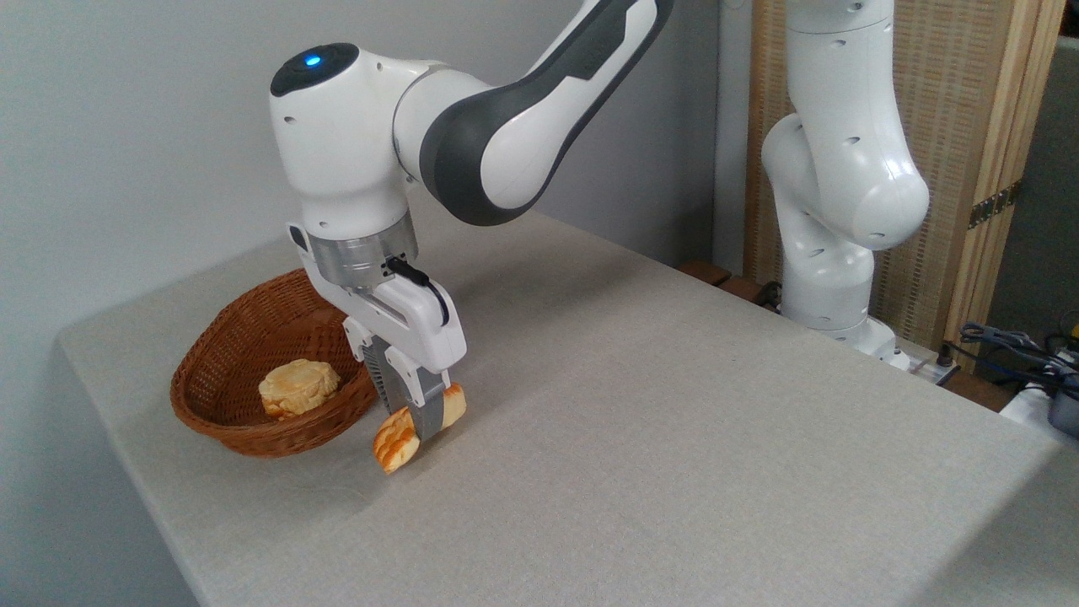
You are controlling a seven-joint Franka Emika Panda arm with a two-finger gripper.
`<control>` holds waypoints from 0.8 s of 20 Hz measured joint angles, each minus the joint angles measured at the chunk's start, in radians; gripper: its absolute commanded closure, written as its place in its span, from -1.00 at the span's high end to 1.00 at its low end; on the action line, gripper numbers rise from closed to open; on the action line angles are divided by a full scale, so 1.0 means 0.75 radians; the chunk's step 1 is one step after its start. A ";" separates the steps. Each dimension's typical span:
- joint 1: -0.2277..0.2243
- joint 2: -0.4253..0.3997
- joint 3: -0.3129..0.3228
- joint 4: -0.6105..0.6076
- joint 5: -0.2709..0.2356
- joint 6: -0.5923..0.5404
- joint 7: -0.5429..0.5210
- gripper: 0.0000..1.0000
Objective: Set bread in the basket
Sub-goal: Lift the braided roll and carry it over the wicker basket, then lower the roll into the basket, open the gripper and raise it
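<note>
Woven reddish-brown wicker forms the one oval basket (221,379), its low sides sloping outward, resting near the left end of the surface (641,438), which is covered in a pale grey, finely textured cloth. Inside lies one small pale-yellow round bun (298,388) with a rough, layered edge. The pincer (419,415) pinches the single bread (413,432) across its middle, just right of the basket rim and outside it. The loaf is glossy, orange-brown and cream, tilted with its pointed end down-left; whether that tip touches the cloth cannot be told. A grey finger (428,413) covers the loaf's middle, and the other finger's tip is hidden behind. Two smooth arms show, one white and dark grey, the other all white, their upper links cut off at the top edge.
</note>
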 measured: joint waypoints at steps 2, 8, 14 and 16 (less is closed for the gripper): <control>0.000 -0.009 0.000 0.013 0.000 -0.011 0.000 -0.26; -0.001 -0.024 -0.003 0.138 -0.085 -0.027 0.000 -0.24; -0.016 -0.022 -0.045 0.221 -0.288 -0.024 -0.045 0.97; -0.020 -0.007 -0.097 0.221 -0.298 0.009 -0.085 1.00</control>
